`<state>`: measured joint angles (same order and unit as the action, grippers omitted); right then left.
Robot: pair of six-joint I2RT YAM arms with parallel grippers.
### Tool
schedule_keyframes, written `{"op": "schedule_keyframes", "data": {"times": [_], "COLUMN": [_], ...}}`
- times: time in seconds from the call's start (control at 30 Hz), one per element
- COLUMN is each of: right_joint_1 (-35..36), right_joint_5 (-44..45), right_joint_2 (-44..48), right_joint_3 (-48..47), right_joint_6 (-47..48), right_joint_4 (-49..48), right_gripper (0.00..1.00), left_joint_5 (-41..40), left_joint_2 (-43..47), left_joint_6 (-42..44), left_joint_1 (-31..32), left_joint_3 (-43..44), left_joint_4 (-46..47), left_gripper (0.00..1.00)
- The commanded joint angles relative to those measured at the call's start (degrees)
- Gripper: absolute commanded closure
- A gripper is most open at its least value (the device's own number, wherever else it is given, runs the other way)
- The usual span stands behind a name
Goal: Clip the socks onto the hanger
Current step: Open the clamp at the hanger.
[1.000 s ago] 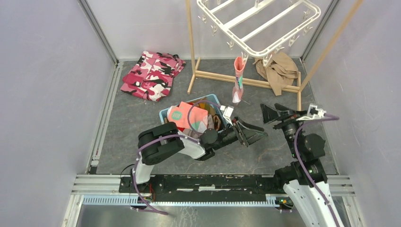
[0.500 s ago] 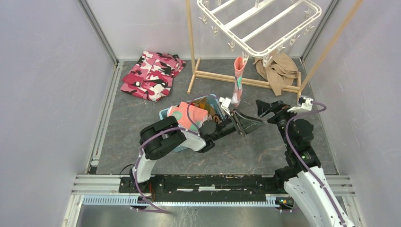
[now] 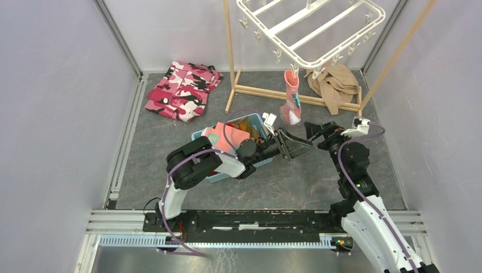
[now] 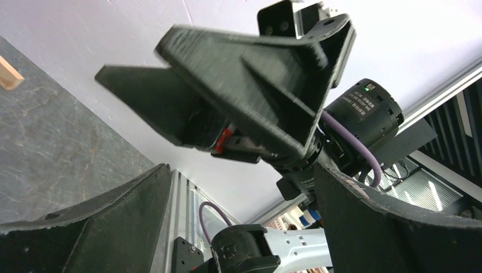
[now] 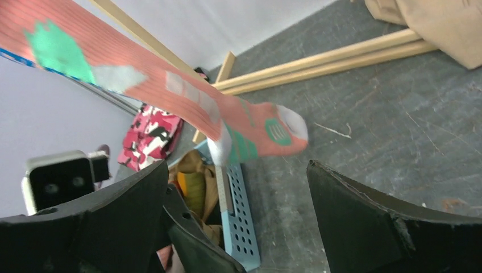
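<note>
Count check: one white hanger (image 3: 282, 46) at the upper centre-right of the top view, up between the poles of one wooden stand (image 3: 229, 57). Clip pegs run all along its rim, too small to count. One clipped sock (image 3: 291, 99), salmon-pink with teal and white patches, hangs by its cuff from a peg on the hanger's near rim, with the foot end pointing toward frame bottom. One light-blue basket (image 3: 197, 136) sits at frame centre, left of that sock. Loose socks (image 3: 219, 139) are piled inside it: one salmon with a teal patch on top, brown and orange fabric beside it. Exact number is not readable, since the left arm lies across the basket. Two arms, two grippers. The left gripper (image 3: 300, 149) sits just right of the basket pointing right, fingers spread fully, nothing between them. The right gripper (image 3: 318, 132) faces it from the right with its tips very near the left one's; can't tell if they touch. Its fingers are likewise spread fully, holding nothing. The left wrist view is mostly the right gripper head-on. In the right wrist view the clipped sock's foot is in the upper middle, above the gap between the fingers with no contact, and the basket corner is below it. One pink camouflage garment (image 3: 183, 91) lies flat at upper left. One tan cloth (image 3: 332, 85) is heaped at the stand's base bar at upper right.
</note>
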<state>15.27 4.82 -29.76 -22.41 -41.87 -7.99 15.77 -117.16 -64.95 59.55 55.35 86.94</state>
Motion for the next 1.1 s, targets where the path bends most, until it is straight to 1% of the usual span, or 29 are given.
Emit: {"op": "schedule_keyframes", "data": {"times": [0.0,0.07,0.1,0.13,0.2,0.23,0.27,0.37,0.47,0.5,0.53,0.57,0.6,0.63,0.67,0.7,0.77,0.83,0.93,0.97,1.07], "right_joint_1": [0.0,0.0,-0.1,-0.1,-0.1,-0.1,-0.1,-0.2,-0.3,-0.4,-0.5,-0.7,-1.1,-1.6,-2.0,-2.4,-2.5,-2.5,-2.5,-2.5,-2.4], "right_joint_5": [0.8,2.0,1.8,1.7,0.1,-1.0,-2.4,-6.4,-10.9,-11.9,-13.4,-14.5,-16.1,-17.6,-19.7,-21.7,-24.0,-27.3,-30.9,-31.5,-33.0], "right_joint_2": [-0.9,-1.0,-1.5,-2.7,-5.0,-5.9,-6.1,-6.4,-8.1,-8.6,-9.1,-9.6,-10.0,-10.6,-11.1,-11.6,-12.6,-13.1,-12.5,-11.9,-10.4], "right_joint_3": [-3.4,-5.7,-8.1,-11.8,-17.6,-19.8,-20.4,-20.3,-20.1,-20.0,-19.9,-20.1,-20.3,-20.6,-20.8,-20.9,-21.0,-19.9,-18.2,-17.8,-16.3], "right_joint_6": [0.6,4.3,9.0,14.1,24.5,28.0,30.9,33.8,34.8,35.0,35.3,35.3,35.3,35.1,35.0,34.9,34.5,35.0,36.7,38.0,42.8], "right_joint_4": [-1.6,-0.6,0.7,3.6,7.8,9.6,9.4,5.9,5.2,5.1,5.2,5.3,5.5,5.7,5.7,5.7,6.3,6.0,5.3,5.2,4.2], "right_gripper": [0.02,0.02,0.02,0.02,0.02,0.02,0.02,0.02,0.02,0.02,0.02,0.02,0.02,0.02,0.02,0.02,0.02,0.02,0.04,0.04,0.04], "left_joint_5": [2.6,4.0,4.9,5.2,4.6,4.3,3.9,0.1,-4.2,-6.1,-9.0,-10.6,-13.2,-15.1,-17.2,-17.4,-16.3,-17.6,-20.0,-17.9,-5.5], "left_joint_2": [1.2,1.8,2.6,5.1,9.9,12.3,14.8,22.7,30.1,32.1,35.0,36.3,38.5,39.5,41.1,42.2,44.6,47.5,51.1,52.0,51.8], "left_joint_6": [1.4,2.8,4.2,7.6,13.9,17.0,20.0,28.6,36.3,38.3,40.6,41.5,42.8,43.1,43.4,43.5,44.0,43.9,45.6,46.7,48.0], "left_joint_1": [-0.5,-0.8,-0.8,-0.8,-0.9,-1.1,-1.3,-1.7,-1.9,-2.1,-2.3,-2.6,-3.1,-4.0,-5.3,-7.1,-11.1,-15.2,-18.7,-20.3,-26.8], "left_joint_3": [1.6,2.4,2.2,1.2,-2.5,-4.1,-5.6,-8.0,-8.4,-8.2,-7.8,-7.1,-6.4,-5.6,-4.8,-3.9,-3.4,-3.7,-3.9,-3.9,-2.7], "left_joint_4": [12.1,9.3,6.4,0.1,-8.5,-12.2,-15.8,-29.7,-42.6,-45.3,-50.6,-53.8,-59.7,-62.3,-67.4,-70.5,-73.0,-73.6,-74.2,-73.7,-72.1], "left_gripper": [0.00,0.00,0.00,0.00,0.00,0.00,0.00,0.00,0.00,0.00,0.00,0.00,0.00,0.00,0.00,0.00,0.00,0.00,0.00,0.00,0.00]}}
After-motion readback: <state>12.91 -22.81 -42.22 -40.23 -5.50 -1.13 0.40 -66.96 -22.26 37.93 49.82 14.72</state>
